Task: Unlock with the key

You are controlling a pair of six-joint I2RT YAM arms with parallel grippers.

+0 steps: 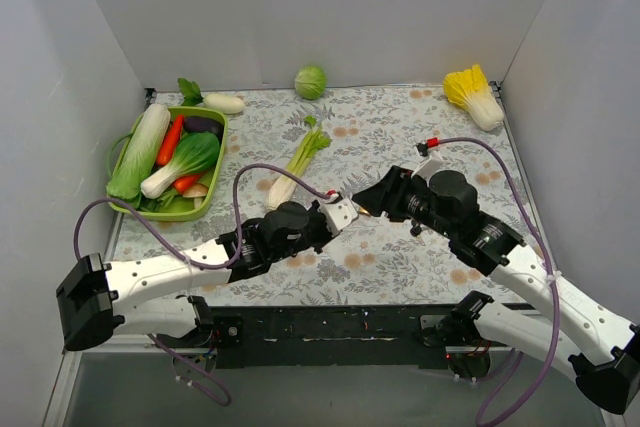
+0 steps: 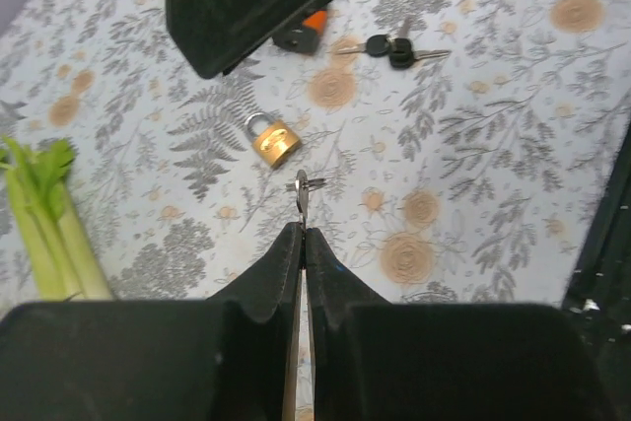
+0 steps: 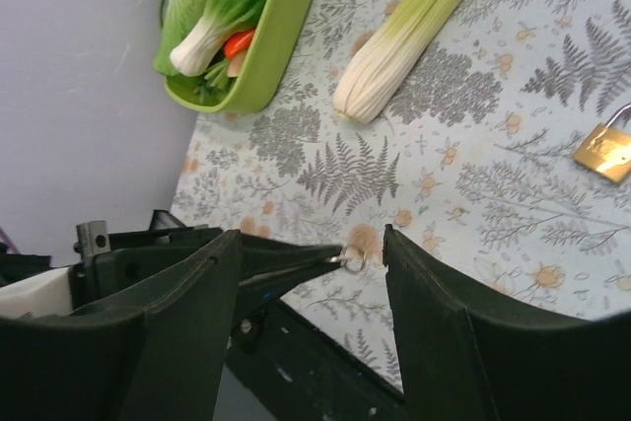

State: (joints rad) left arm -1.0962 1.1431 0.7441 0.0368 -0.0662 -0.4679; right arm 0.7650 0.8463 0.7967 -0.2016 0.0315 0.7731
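Floral tabletop [image 1: 400, 127] is covered with vegetables. A green basket [image 1: 220, 152] is seen at 9 o'clock, packed with a long pale cabbage [image 1: 140, 152], a carrot [image 1: 170, 140], a bok choy [image 1: 185, 159] and a purple eggplant [image 1: 203, 124]. A white radish [image 1: 222, 103] is laid just beyond it, at 11 o'clock. A round green cabbage [image 1: 311, 81] is set at 12 o'clock by the back wall. A yellow napa cabbage [image 1: 475, 95] is found at 2 o'clock. A celery stalk [image 1: 298, 162] is laid near centre, with its leaves pointed to 1 o'clock.

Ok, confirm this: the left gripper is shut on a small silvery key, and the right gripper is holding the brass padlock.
Wrong on the padlock: the brass padlock lies free on the table, as the left wrist view shows; the right gripper is open. The left gripper is indeed shut on the small silvery key.
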